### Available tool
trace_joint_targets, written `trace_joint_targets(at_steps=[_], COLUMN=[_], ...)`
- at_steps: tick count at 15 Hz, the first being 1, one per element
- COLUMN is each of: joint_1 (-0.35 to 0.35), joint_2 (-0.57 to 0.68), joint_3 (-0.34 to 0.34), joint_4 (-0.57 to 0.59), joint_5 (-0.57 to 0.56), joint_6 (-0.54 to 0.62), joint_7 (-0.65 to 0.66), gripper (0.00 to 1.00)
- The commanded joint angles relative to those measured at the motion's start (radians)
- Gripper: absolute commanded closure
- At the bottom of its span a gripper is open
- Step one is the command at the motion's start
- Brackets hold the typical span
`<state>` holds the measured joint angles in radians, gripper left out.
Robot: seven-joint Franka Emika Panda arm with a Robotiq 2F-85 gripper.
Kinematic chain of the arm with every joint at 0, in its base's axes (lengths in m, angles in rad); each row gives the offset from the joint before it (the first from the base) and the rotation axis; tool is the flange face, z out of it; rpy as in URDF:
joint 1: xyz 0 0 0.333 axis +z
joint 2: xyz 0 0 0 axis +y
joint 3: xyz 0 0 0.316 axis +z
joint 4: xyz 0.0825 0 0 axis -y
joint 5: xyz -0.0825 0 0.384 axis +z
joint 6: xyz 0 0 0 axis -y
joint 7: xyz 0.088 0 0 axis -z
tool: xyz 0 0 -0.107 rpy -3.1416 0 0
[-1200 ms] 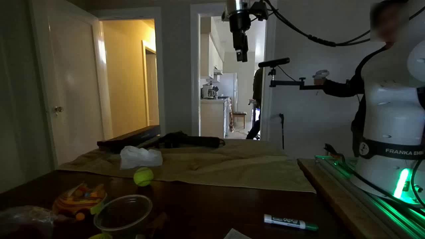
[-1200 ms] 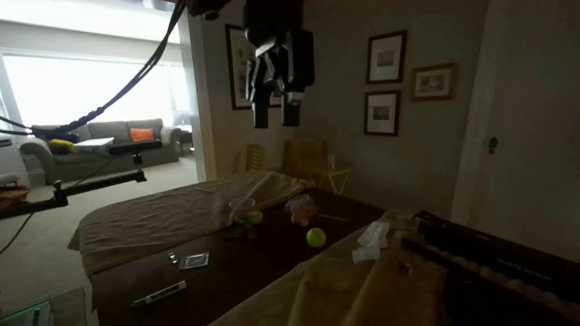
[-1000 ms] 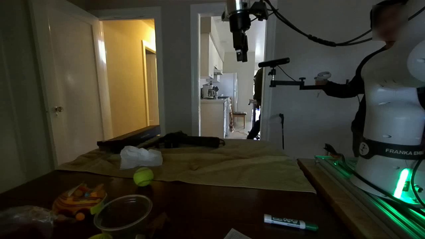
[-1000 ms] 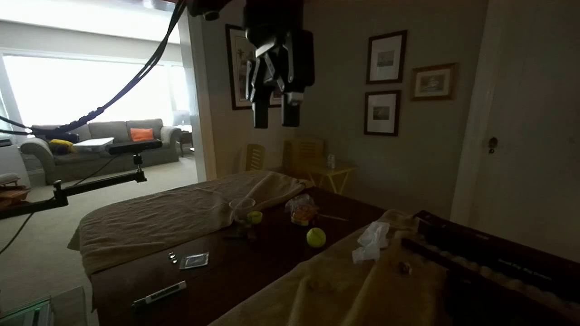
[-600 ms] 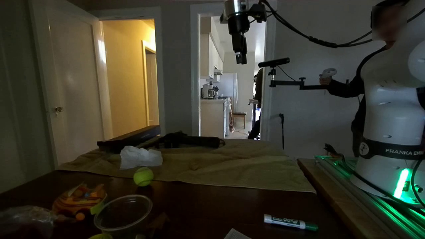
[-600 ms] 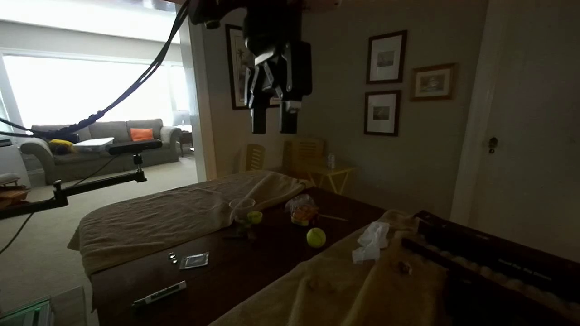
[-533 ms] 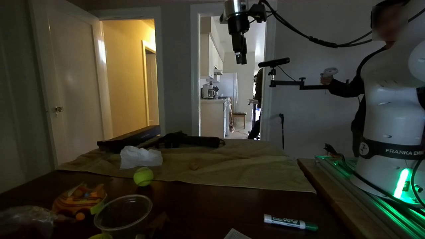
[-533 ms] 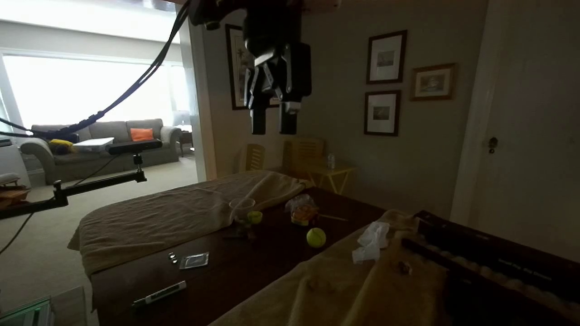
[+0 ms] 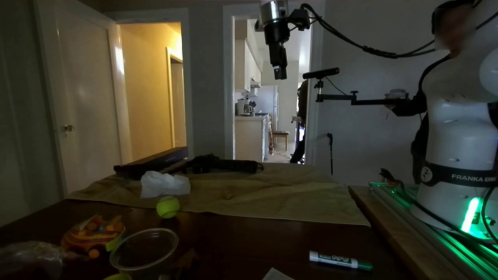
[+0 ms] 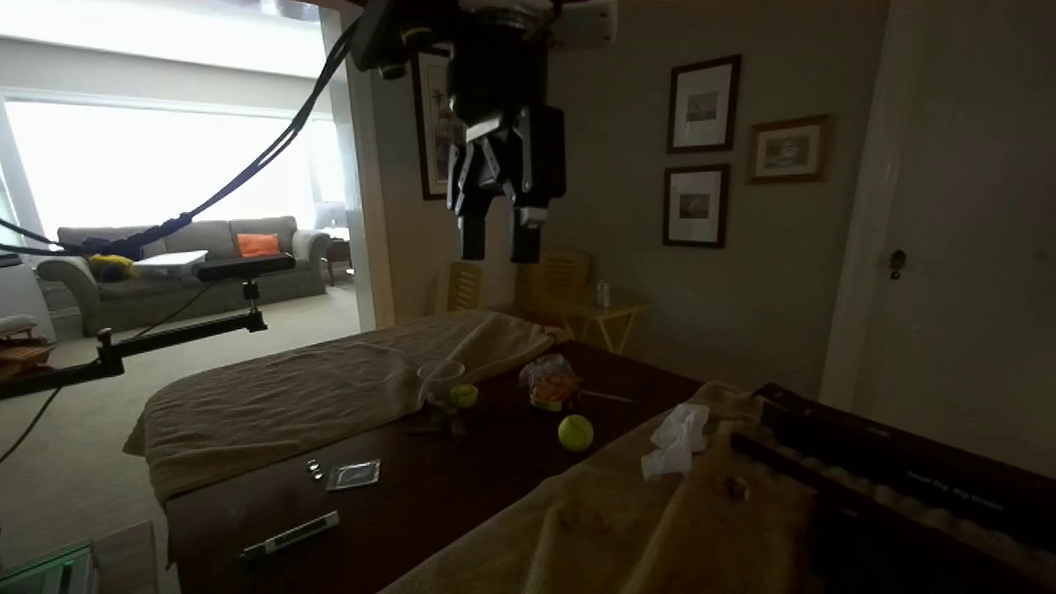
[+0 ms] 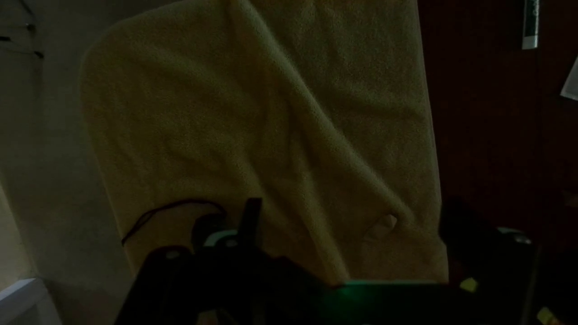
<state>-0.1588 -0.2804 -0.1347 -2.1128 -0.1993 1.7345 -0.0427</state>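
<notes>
My gripper (image 10: 499, 252) hangs high above the table, pointing down, with its two fingers apart and nothing between them. It also shows in an exterior view (image 9: 280, 74) side-on and in the wrist view (image 11: 354, 216), where a tan towel (image 11: 271, 113) lies below it. A small pale scrap (image 11: 381, 226) lies on the towel between the fingers' outlines. On the dark table are a tennis ball (image 9: 168, 207), a green-capped marker (image 9: 337, 260), a clear bowl (image 9: 149, 229) and an orange striped toy (image 9: 91, 237). A crumpled white tissue or bag (image 9: 165, 184) lies on the towel.
A long dark box (image 10: 891, 478) and a dark elongated object (image 9: 233, 165) lie at one end of the towel. A camera on a black bracket (image 9: 336, 97) juts out beside the table. A flat packet (image 10: 354, 475) lies near the marker.
My gripper has come down, drifting slightly left in the exterior view that shows it side-on. Its fingers stay apart. The table objects have not moved. The person's hand with the controller has shifted.
</notes>
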Motion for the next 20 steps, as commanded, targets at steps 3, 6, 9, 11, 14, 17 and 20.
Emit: trace_joint_targets(at_steps=[3, 6, 9, 11, 14, 17, 20], joint_1=[0.02, 0.033, 0.052, 0.069, 0.097, 0.115, 0.114], joint_2=[0.029, 0.059, 0.086, 0.097, 0.112, 0.113, 0.122], joint_3=[0.042, 0.072, 0.109, 0.132, 0.154, 0.147, 0.155], joint_4=[-0.076, -0.1, -0.114, -0.125, -0.125, -0.116, -0.114], joint_5=[-0.029, -0.037, -0.042, -0.019, 0.053, 0.145, 0.111], joint_6=[0.139, 0.198, 0.243, 0.263, 0.246, 0.224, 0.234], joint_7=[0.119, 0.184, 0.262, 0.329, 0.425, 0.397, 0.412], gripper=[0.0, 0.0, 0.0, 0.0, 0.0, 0.0, 0.0])
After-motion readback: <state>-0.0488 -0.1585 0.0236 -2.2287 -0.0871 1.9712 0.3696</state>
